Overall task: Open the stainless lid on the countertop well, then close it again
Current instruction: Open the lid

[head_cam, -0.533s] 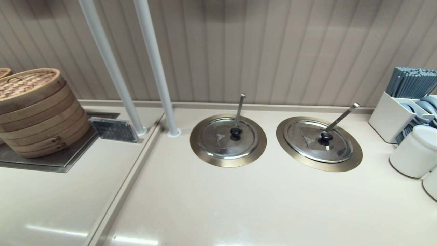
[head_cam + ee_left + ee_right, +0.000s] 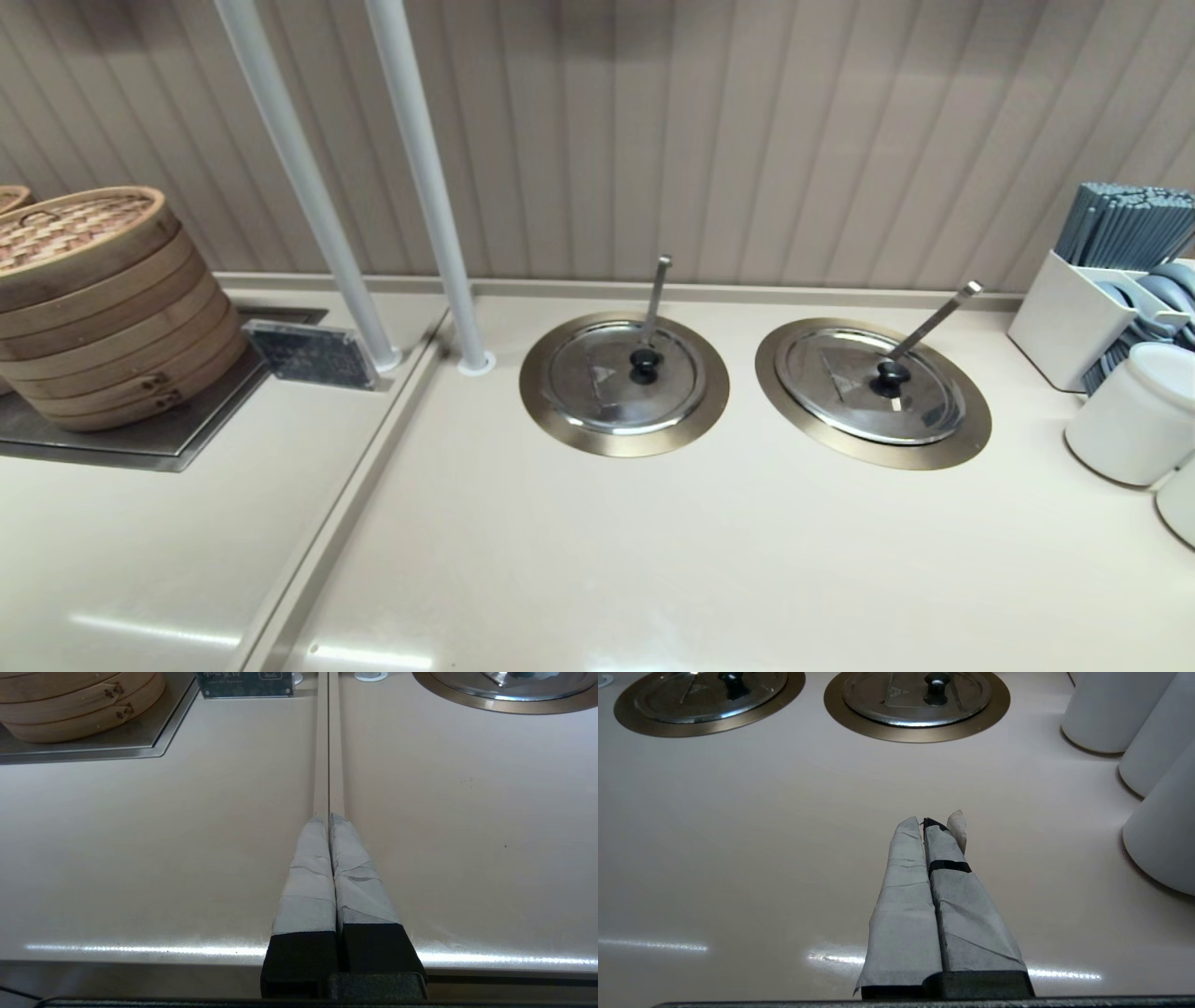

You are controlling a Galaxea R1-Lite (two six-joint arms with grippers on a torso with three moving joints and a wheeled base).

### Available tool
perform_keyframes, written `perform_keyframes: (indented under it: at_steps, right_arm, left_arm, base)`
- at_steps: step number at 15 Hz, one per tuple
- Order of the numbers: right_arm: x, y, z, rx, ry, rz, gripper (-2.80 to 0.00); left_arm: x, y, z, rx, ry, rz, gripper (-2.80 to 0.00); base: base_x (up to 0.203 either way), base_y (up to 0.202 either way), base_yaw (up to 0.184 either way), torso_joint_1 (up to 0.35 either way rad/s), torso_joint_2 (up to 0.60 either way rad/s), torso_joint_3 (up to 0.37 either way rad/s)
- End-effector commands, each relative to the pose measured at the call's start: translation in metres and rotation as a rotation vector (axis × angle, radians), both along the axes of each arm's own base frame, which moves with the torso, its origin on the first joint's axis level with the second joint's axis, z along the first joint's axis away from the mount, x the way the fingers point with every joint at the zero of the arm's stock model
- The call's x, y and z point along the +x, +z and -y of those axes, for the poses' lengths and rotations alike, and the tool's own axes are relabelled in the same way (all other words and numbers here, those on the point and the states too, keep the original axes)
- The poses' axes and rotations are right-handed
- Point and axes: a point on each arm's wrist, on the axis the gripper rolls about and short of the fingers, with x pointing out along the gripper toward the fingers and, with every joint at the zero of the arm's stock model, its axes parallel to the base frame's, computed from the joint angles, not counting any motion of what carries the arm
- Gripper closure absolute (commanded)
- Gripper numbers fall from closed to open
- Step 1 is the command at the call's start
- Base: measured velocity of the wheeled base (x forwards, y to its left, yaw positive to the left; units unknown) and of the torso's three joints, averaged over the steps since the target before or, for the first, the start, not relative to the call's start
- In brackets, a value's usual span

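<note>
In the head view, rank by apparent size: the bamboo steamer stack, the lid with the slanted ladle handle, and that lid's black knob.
Largest to smallest:
1. bamboo steamer stack
2. stainless lid, though nearness may skew this
3. black knob

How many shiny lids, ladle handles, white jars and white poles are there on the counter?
Shiny lids: 2, the stainless lid and its twin
Ladle handles: 2, slanted and upright
White jars: 3
White poles: 2
Total: 9

A beige countertop [image 2: 653, 551] carries a bamboo steamer stack [image 2: 98, 303] on a steel plate far left, two lidded ringed wells mid-far, and white canisters [image 2: 1130, 415] far right.
</note>
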Motion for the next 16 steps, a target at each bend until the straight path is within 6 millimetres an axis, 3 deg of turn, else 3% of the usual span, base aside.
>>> perform_keyframes:
  at_steps: [1, 4, 8, 13, 16]
  right_arm:
    - [-0.006, 0.020, 0.000, 0.000, 0.001, 0.053, 0.00]
    - [-0.005, 0.070, 0.000, 0.003, 0.020, 0.020, 0.00]
    - [0.030, 0.115, -0.001, 0.023, 0.039, -0.126, 0.00]
    - [0.113, 0.154, -0.003, 0.103, 0.073, -0.324, 0.00]
    - [0.186, 0.153, -0.001, 0.124, 0.028, -0.363, 0.00]
  left_arm:
    - [0.000, 0.000, 0.000, 0.001, 0.000, 0.000, 0.00]
    - [0.000, 0.000, 0.000, 0.001, 0.000, 0.000, 0.00]
    - [0.000, 0.000, 0.000, 0.001, 0.000, 0.000, 0.00]
    - [0.000, 0.000, 0.000, 0.001, 0.000, 0.000, 0.00]
    - [0.000, 0.000, 0.000, 0.001, 0.000, 0.000, 0.00]
  base:
    - [0.000, 0.000, 0.000, 0.000, 0.00, 0.000]
    - [0.000, 0.000, 0.000, 0.000, 0.00, 0.000]
    - [0.000, 0.000, 0.000, 0.000, 0.00, 0.000]
    - [0.000, 0.000, 0.000, 0.000, 0.00, 0.000]
    - [0.000, 0.000, 0.000, 0.000, 0.00, 0.000]
